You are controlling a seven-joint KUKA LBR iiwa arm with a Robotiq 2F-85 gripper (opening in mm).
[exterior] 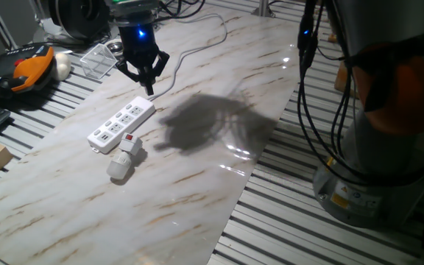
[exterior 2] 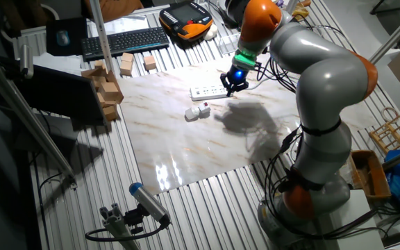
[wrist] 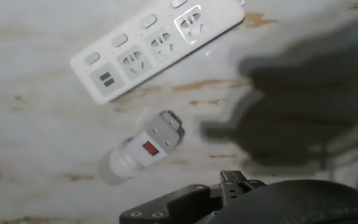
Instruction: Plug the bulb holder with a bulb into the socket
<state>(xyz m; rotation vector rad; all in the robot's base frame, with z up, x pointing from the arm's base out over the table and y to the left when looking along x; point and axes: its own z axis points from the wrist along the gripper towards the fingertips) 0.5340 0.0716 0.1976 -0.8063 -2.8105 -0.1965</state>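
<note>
Gripper point(exterior: 148, 90) above socket point(exterior: 121, 124), bulb holder point(exterior: 129, 143) markings seemingly unreadable

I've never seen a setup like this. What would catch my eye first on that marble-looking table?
Probably the black pincer with its blue light, hanging just above the far end of the long white socket strip. Right beside the strip, lying on its side on the marble table, is the small white bulb holder with a red switch, its frosted bulb attached. In the other fixed view, the big grey and orange robot arm dominates.

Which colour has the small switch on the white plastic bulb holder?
Red. The switch shows best in the hand view.
</note>
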